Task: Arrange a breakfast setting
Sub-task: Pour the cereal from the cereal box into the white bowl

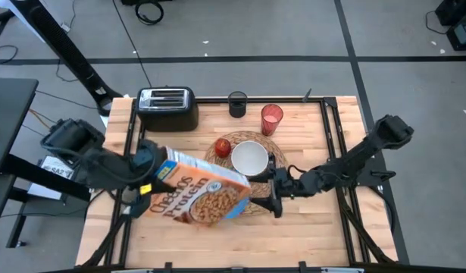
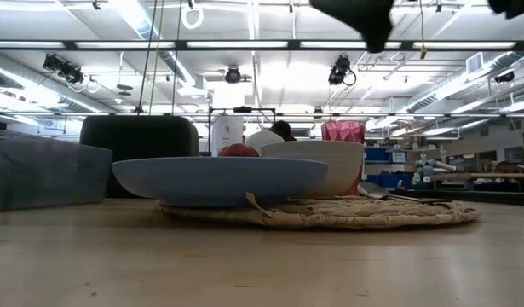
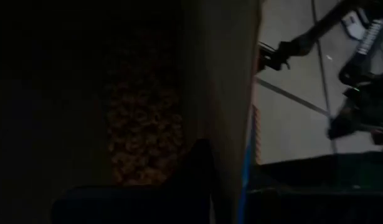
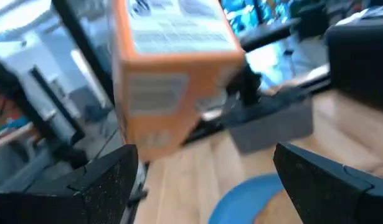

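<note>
at the high view's lower centre the left gripper [image 1: 147, 173] is clamped on a glossy cardboard cereal box [image 1: 200, 189], tilted over the round woven placemat [image 1: 257, 203]. the right gripper [image 1: 271, 194], fingers spread apart, sits beside the smooth white bowl [image 1: 249, 158].

Bright ceiling strip lights; wrist views dark, blurred.

Cereal box [image 1: 202, 193] overhangs plate (table front free).
</note>
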Controlling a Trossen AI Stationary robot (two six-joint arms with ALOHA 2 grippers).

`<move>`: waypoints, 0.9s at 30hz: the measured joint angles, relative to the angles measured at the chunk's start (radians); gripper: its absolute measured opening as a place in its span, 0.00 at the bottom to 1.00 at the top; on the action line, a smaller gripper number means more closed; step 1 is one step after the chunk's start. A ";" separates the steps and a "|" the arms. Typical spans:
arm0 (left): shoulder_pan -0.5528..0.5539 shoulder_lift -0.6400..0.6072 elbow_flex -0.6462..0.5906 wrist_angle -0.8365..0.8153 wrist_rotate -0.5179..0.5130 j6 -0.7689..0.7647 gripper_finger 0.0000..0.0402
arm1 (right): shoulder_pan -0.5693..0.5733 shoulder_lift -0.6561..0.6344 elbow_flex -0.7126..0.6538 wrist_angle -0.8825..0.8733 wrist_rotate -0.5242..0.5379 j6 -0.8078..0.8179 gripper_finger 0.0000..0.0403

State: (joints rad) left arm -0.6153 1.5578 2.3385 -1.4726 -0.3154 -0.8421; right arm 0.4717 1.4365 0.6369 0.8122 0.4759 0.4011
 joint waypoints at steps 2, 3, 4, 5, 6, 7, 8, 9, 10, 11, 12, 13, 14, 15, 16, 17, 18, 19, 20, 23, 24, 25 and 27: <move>0.027 0.000 -0.001 -0.001 -0.004 0.032 0.00 | -0.022 0.043 0.011 0.096 -0.033 -0.002 0.94; 0.039 0.000 -0.001 0.001 -0.005 0.049 0.00 | -0.028 0.056 0.016 0.124 -0.040 -0.004 0.94; 0.052 0.000 -0.001 0.007 -0.006 0.073 0.00 | -0.031 0.065 0.017 0.142 -0.045 -0.012 0.94; 0.063 0.000 -0.001 0.018 -0.007 0.097 0.00 | -0.036 0.079 0.027 0.156 -0.048 -0.016 0.94; 0.073 0.000 -0.001 0.035 -0.007 0.119 0.00 | -0.041 0.085 0.034 0.160 -0.049 -0.018 0.94; 0.080 0.000 -0.002 0.052 -0.006 0.137 0.00 | -0.049 0.086 0.034 0.156 -0.048 -0.019 0.94; 0.088 0.000 -0.002 0.071 -0.005 0.153 0.00 | -0.059 0.088 0.037 0.154 -0.046 -0.019 0.94; 0.094 0.000 -0.002 0.088 -0.007 0.169 0.00 | -0.072 0.094 0.044 0.163 -0.051 -0.018 0.94; 0.098 0.000 -0.002 0.093 -0.008 0.180 0.00 | -0.081 0.094 0.049 0.175 -0.050 -0.018 0.94; 0.098 0.000 -0.002 0.099 -0.008 0.195 0.00 | -0.088 0.090 0.048 0.190 -0.057 -0.018 0.94; 0.098 0.000 -0.002 0.114 -0.011 0.204 0.00 | -0.098 0.093 0.053 0.218 -0.068 -0.016 0.94; 0.099 0.000 -0.002 0.124 -0.015 0.211 0.00 | -0.106 0.094 0.065 0.243 -0.085 -0.016 0.94; 0.098 0.000 -0.002 0.131 -0.020 0.221 0.00 | -0.110 0.090 0.064 0.269 -0.104 -0.017 0.94; 0.098 0.000 -0.002 0.141 -0.022 0.231 0.00 | -0.117 0.087 0.065 0.291 -0.126 -0.019 0.94; 0.098 -0.001 -0.002 0.151 -0.023 0.244 0.00 | -0.125 0.089 0.072 0.313 -0.154 -0.018 0.94; 0.098 -0.001 -0.002 0.163 -0.026 0.252 0.00 | -0.132 0.090 0.078 0.330 -0.177 -0.016 0.94; 0.105 0.000 -0.002 0.173 -0.030 0.260 0.00 | -0.136 0.087 0.078 0.342 -0.197 -0.016 0.94; 0.112 0.000 -0.002 0.186 -0.033 0.270 0.00 | -0.142 0.085 0.081 0.355 -0.219 -0.017 0.94; 0.118 0.000 -0.002 0.202 -0.035 0.276 0.00 | -0.150 0.084 0.093 0.360 -0.238 -0.019 0.94; 0.141 0.000 -0.002 0.242 -0.035 0.313 0.00 | -0.166 0.074 0.118 0.375 -0.276 -0.049 0.94; 0.149 -0.002 -0.002 0.255 -0.035 0.331 0.00 | -0.170 0.073 0.128 0.380 -0.279 -0.073 0.94; 0.158 -0.003 -0.001 0.267 -0.036 0.343 0.00 | -0.173 0.072 0.137 0.381 -0.280 -0.095 0.93; 0.178 0.000 0.000 0.296 -0.031 0.366 0.00 | -0.181 0.068 0.151 0.381 -0.283 -0.116 0.91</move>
State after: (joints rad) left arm -0.4370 1.5574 2.3390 -1.1770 -0.3466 -0.4759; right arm 0.2912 1.5048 0.7874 1.1936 0.1932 0.2852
